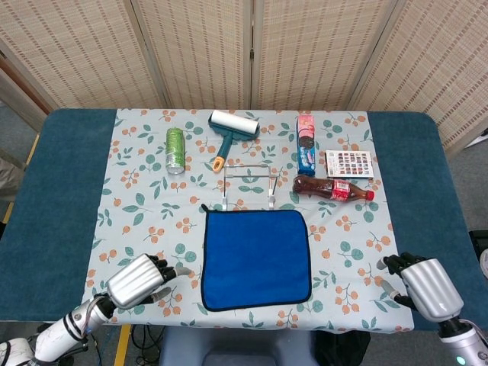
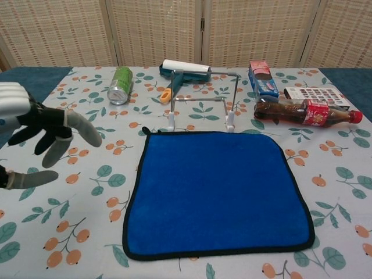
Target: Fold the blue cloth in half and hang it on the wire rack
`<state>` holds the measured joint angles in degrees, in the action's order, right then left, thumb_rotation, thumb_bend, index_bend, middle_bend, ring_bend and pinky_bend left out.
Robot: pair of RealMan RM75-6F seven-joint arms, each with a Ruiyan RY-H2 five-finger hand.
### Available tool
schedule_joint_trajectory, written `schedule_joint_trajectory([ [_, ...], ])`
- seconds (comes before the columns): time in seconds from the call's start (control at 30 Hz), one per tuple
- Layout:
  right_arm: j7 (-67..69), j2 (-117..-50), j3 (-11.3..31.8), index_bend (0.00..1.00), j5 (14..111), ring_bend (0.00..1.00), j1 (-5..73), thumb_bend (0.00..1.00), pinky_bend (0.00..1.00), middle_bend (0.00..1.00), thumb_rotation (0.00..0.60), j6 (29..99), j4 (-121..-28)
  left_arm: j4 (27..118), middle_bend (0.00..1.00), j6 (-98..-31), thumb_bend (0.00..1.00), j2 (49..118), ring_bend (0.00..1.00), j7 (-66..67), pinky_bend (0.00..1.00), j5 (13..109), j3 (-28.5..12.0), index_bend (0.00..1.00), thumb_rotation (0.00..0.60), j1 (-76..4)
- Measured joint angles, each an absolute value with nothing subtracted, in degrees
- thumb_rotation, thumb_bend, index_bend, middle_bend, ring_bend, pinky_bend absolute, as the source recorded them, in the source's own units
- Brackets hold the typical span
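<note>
The blue cloth (image 1: 256,258) (image 2: 216,192) with a black hem lies flat and unfolded on the flowered tablecloth, near the front edge. Just behind it stands the small wire rack (image 1: 248,184) (image 2: 201,100) on white feet. My left hand (image 1: 139,279) (image 2: 42,132) hovers open to the left of the cloth's near corner, fingers spread, holding nothing. At the table's front right my right hand (image 1: 424,284) is open too, well to the right of the cloth, and shows only in the head view.
Behind the rack lie a lint roller (image 1: 230,129), a green can (image 1: 175,149) on its side, a pink-and-blue snack box (image 1: 306,142), a cola bottle (image 1: 332,188) on its side and a patterned card (image 1: 349,164).
</note>
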<state>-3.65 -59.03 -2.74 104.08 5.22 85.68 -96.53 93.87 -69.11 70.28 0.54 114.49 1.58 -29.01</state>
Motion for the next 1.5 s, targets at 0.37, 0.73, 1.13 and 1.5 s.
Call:
schedule_joint_trajectory([
  [0.37, -4.8, -60.5, -4.4, 0.45, 106.0, 0.53, 7.6, 0.29, 0.73, 0.56, 0.600, 81.4, -96.9, 93.4, 0.90, -59.9, 0.31, 75.3, 0.87, 7.8, 0.99, 114.7, 2.2, 0.31, 0.600, -34.7],
  [0.73, -5.4, -62.0, -5.1, 0.45, 105.8, 0.56, 9.1, 0.29, 0.73, 0.58, 0.600, 78.8, -96.7, 90.7, 0.95, -54.8, 0.31, 80.5, 0.92, 10.2, 1.00, 113.2, 4.1, 0.35, 0.600, -38.4],
  [1.13, -5.1, -62.3, -5.9, 0.45, 105.2, 0.56, 9.7, 0.29, 0.73, 0.58, 0.600, 78.0, -96.7, 87.2, 0.96, -53.3, 0.31, 84.9, 0.92, 12.6, 1.00, 110.0, 5.7, 0.39, 0.600, -39.3],
  [1.5, -5.1, -62.2, -6.3, 0.45, 104.8, 0.57, 9.9, 0.29, 0.73, 0.58, 0.600, 77.9, -96.8, 85.9, 0.96, -52.8, 0.31, 86.7, 0.92, 14.1, 1.00, 107.3, 6.5, 0.39, 0.600, -39.5],
])
